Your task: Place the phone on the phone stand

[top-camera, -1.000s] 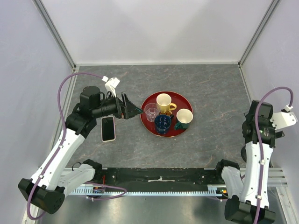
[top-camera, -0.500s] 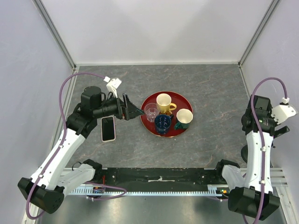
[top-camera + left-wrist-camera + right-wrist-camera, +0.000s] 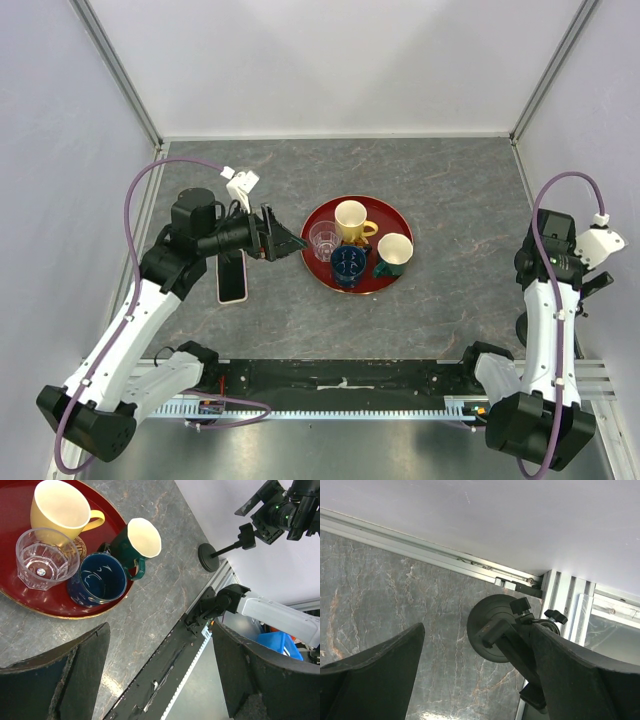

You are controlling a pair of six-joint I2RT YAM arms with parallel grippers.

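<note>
Phone (image 3: 232,279) is lying flat, screen up, on table (image 3: 440,180), left of red tray (image 3: 377,217); left gripper (image 3: 160,680) is hanging btwn phone & tray, spread wide, gripping nothing; phone stand (image 3: 480,625) is standing at table's right edge; right gripper (image 3: 475,680) is hovering over it, wide open, empty.

Right arm (image 3: 549,320) overhangs phone stand (image 3: 481,624) beside the wall (image 3: 470,510)

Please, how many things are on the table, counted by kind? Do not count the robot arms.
Mugs and cups: 3 (yellow mug, green mug, dark blue cup)
Clear glass: 1
Red tray: 1
Phone: 1
Phone stand: 1
Total: 7
</note>
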